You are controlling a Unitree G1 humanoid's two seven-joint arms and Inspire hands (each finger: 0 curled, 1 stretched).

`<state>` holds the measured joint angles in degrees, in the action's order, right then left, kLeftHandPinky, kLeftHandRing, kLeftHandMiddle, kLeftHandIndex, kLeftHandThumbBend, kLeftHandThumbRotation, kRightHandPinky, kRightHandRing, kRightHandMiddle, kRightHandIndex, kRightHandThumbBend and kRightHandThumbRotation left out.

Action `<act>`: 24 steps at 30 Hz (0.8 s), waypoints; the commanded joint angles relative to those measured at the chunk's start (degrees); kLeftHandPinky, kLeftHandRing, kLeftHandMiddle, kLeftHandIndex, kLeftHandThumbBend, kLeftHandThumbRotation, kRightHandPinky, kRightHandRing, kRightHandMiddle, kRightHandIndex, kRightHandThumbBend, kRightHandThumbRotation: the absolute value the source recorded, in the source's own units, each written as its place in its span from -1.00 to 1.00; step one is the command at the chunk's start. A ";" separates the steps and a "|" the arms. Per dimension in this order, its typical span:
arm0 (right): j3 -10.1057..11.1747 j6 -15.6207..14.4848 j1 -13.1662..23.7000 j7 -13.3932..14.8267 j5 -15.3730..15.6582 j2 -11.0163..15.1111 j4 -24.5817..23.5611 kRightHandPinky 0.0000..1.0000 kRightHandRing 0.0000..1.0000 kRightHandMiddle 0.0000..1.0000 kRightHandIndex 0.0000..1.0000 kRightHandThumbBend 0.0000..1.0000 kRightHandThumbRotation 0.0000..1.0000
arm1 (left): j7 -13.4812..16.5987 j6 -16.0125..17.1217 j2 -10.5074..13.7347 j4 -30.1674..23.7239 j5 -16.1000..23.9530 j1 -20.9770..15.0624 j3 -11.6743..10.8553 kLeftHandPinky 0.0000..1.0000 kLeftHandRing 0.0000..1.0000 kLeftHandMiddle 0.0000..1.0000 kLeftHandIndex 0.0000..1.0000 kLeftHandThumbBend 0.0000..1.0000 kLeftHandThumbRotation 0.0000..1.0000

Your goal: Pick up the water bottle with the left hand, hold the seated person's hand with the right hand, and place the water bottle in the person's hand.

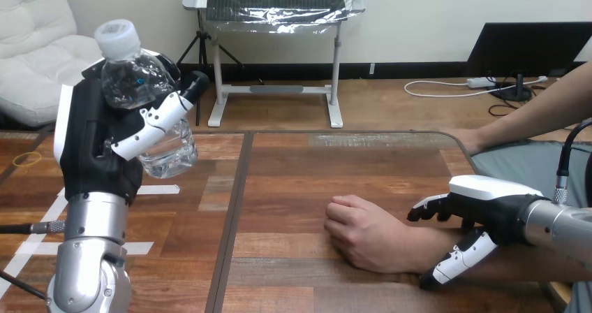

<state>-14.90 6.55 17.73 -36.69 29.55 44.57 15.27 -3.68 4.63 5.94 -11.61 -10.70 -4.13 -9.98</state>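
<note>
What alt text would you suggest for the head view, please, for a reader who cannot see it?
The robot's left hand holds a clear plastic water bottle with a white cap raised at the left of the wooden table. Its right hand clasps the wrist of the person's hand, which rests as a fist on the table.

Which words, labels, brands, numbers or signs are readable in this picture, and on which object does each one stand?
No text can be read here.
water bottle, held in the left hand: clear with a white cap, no label visible; one small blue mark, too small to read.
white tape strips on the table: blank, no writing.
</note>
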 commanded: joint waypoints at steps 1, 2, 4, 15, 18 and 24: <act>-2.76 -1.07 -3.62 -0.99 -0.95 -3.32 2.06 0.29 0.67 0.78 0.77 1.00 -0.11 | -0.99 1.92 1.10 -1.58 -1.03 -5.17 -0.53 -0.62 -0.53 -0.43 -0.34 0.07 -1.00; -2.78 -1.13 -3.66 -1.00 -1.00 -3.35 2.03 0.29 0.68 0.78 0.78 1.00 -0.11 | -1.15 2.03 1.12 -1.46 -1.18 -5.21 -0.60 -0.62 -0.53 -0.43 -0.34 0.07 -1.00; -2.71 -1.39 -3.89 -1.17 -1.41 -3.50 1.80 0.31 0.69 0.78 0.78 1.00 -0.12 | -1.63 2.40 1.16 -1.05 -1.61 -5.32 -0.85 -0.62 -0.53 -0.43 -0.33 0.07 -1.00; -3.37 -2.93 -4.00 -2.14 -1.38 -4.07 2.22 0.38 0.75 0.84 0.82 1.00 -0.19 | -1.46 1.95 0.57 -1.44 -1.83 -5.45 -1.31 -0.62 -0.53 -0.42 -0.32 0.09 -1.00; -3.44 -3.68 -4.23 -2.44 -1.30 -4.15 1.83 0.37 0.75 0.86 0.83 1.00 -0.20 | -1.31 1.91 0.48 -1.52 -1.86 -5.53 -1.40 -0.62 -0.53 -0.42 -0.32 0.10 -1.00; -4.17 -8.57 -4.11 -5.20 -0.52 -4.31 0.41 0.39 0.80 0.92 0.86 1.00 -0.24 | -1.04 1.75 0.38 -1.73 -1.95 -5.70 -1.63 -0.62 -0.53 -0.42 -0.31 0.12 -1.00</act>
<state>-15.42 2.01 17.38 -38.58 29.13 43.20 14.30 -5.15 4.97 5.93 -11.50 -11.90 -5.05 -11.01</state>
